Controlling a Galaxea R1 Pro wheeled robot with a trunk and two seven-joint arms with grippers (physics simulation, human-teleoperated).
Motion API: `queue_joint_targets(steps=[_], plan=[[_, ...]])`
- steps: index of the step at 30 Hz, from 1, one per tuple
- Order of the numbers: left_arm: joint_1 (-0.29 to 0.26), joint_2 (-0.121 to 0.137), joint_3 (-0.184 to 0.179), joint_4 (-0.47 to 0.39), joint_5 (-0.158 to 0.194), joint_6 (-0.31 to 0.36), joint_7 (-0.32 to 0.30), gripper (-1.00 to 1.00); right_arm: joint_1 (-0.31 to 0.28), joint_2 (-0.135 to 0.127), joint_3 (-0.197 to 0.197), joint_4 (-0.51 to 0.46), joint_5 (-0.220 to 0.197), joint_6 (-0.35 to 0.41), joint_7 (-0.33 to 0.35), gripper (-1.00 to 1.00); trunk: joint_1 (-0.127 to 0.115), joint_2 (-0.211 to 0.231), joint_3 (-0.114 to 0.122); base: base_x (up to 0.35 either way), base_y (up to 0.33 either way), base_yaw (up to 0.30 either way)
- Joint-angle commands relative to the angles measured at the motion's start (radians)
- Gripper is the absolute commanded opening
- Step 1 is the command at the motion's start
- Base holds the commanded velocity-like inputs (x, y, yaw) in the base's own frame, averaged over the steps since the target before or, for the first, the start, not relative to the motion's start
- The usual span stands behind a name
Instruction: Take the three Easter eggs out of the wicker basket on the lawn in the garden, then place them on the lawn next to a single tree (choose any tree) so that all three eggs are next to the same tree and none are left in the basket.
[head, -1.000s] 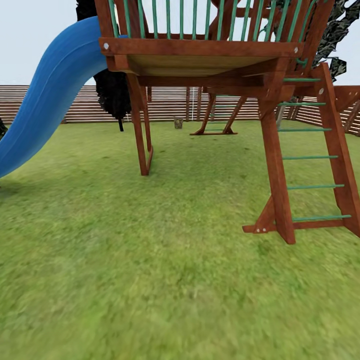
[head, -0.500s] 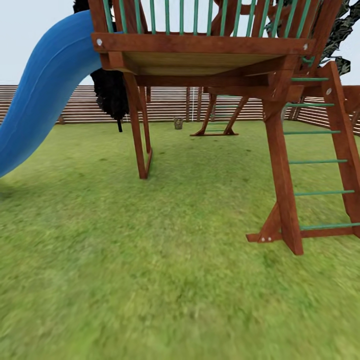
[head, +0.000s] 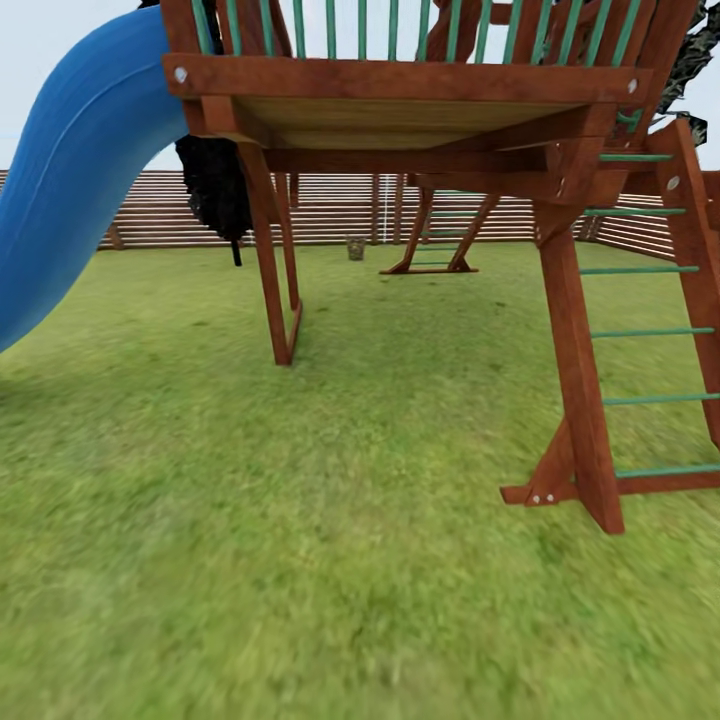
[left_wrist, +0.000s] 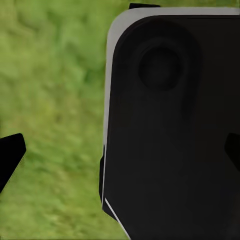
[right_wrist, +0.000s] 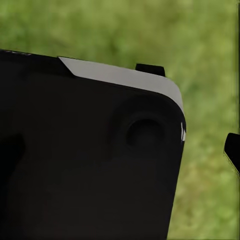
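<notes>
While the small brown-tan wicker basket (head: 355, 247) is standing far off on the mottled green lawn (head: 330, 560), just in front of the reddish-brown slatted fence (head: 330, 208), it is showing only as a tiny woven tub and no eggs are visible at this range. Judging by its make, the basket is likely to be light and a little springy, easy to tip if nudged at the rim, so the eggs are probably best lifted out one by one rather than by hauling the basket. The eggs should be smooth, rounded and prone to rolling; a hold across the widest part is looking safest, with a gentle squeeze.

Nearer than the basket, a red-brown wooden play tower (head: 400, 100) is spanning the head view, with its blue plastic slide (head: 70, 180) on one side and its green-runged ladder (head: 650, 330) on the other. Beside the basket, toward the slide, a black tree with a thin dark trunk (head: 215, 190) is standing at the fence.

In both wrist views a dark robot body panel (left_wrist: 170, 130) is blocking most of the picture above blurred grass, so I cannot tell how the jaws of either arm are standing or whether they are holding anything.
</notes>
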Motion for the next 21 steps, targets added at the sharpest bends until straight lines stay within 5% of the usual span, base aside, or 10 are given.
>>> queue_joint_targets(steps=[1, 12, 21], plan=[[-0.001, 0.000, 0.007, 0.001, 0.001, -0.003, 0.000, 1.00, -0.001, -0.001, 0.001, 0.001, 0.007, -0.003, -0.001, 1.00, 0.001, 0.000, -0.001, 0.325, 0.000, -0.142], [-0.001, 0.000, 0.007, 0.001, 0.001, -0.003, 0.000, 1.00, -0.001, -0.001, 0.001, 0.001, 0.007, -0.003, 0.000, 1.00, 0.001, 0.000, -0.001, 0.325, 0.000, -0.148], [-0.047, -0.051, 0.051, -0.050, 0.041, -0.007, -0.017, 1.00, -0.052, -0.010, 0.009, -0.043, 0.010, -0.031, -0.002, 1.00, 0.008, -0.014, -0.007, 0.000, 0.000, 0.000]])
